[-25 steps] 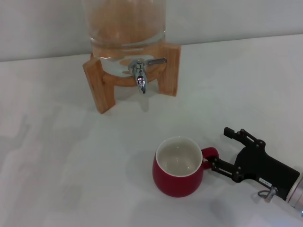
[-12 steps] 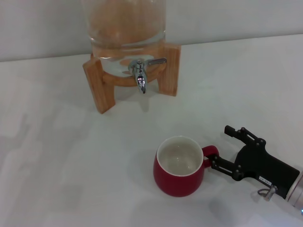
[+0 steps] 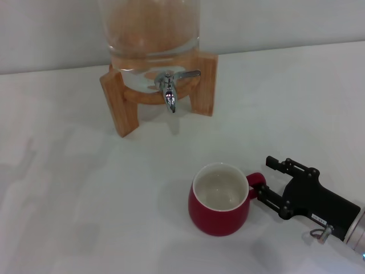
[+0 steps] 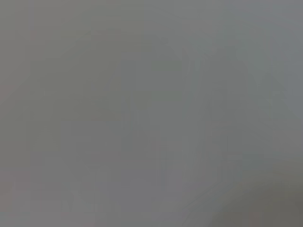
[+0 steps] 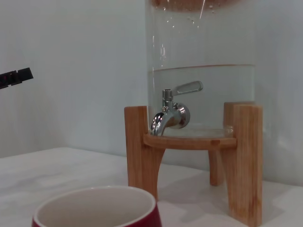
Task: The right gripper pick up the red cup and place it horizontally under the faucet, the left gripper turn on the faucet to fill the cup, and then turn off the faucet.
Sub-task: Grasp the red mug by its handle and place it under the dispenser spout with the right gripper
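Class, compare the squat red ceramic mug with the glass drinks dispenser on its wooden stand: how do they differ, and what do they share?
The squat red ceramic mug is opaque and empty; the glass drinks dispenser is clear and holds water. The mug sits on the table, the dispenser is raised on a wooden stand. Both stand upright.

The head camera is looking down from above and behind the right gripper (image 3: 269, 179), taking in cup (image 3: 219, 200) and faucet (image 3: 169, 89) ahead of it. The right wrist camera is sitting low behind the gripper, facing forward, with the cup (image 5: 97, 208) rim very near and the faucet (image 5: 169, 113) farther ahead. The left wrist camera is showing only blank grey.
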`<state>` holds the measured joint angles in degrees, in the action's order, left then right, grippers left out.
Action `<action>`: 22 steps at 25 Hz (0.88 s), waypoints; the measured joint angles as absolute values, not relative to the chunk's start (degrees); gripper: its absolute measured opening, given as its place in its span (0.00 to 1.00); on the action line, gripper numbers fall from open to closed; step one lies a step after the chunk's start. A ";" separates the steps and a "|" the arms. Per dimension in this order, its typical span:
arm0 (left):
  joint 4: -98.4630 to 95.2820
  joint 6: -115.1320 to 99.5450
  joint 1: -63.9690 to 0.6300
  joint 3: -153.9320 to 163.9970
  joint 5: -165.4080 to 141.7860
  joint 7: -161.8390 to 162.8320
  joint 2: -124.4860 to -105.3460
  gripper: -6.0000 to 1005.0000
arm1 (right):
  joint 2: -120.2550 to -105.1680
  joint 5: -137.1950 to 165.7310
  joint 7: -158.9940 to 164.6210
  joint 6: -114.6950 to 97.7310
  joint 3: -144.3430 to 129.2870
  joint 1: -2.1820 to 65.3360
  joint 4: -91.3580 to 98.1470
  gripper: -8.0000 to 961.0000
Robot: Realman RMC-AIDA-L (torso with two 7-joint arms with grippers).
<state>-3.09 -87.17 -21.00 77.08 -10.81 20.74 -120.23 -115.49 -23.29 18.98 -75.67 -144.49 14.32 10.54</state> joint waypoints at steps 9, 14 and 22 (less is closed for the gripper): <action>-3.06 -87.19 -21.00 77.08 -10.81 20.74 -120.23 0.88 | -115.49 -23.31 18.98 -75.67 -144.49 14.32 10.54 0.43; -2.98 -87.19 -21.00 77.08 -10.81 20.74 -120.23 0.88 | -115.49 -23.53 18.98 -75.67 -144.49 14.32 10.54 0.31; -2.90 -87.19 -21.00 77.08 -10.81 20.74 -120.23 0.88 | -115.49 -23.65 19.00 -75.56 -144.49 14.32 10.54 0.18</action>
<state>-2.90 -87.19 -21.00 77.08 -10.81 20.74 -120.23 -115.49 -23.65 19.00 -75.56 -144.49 14.32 10.54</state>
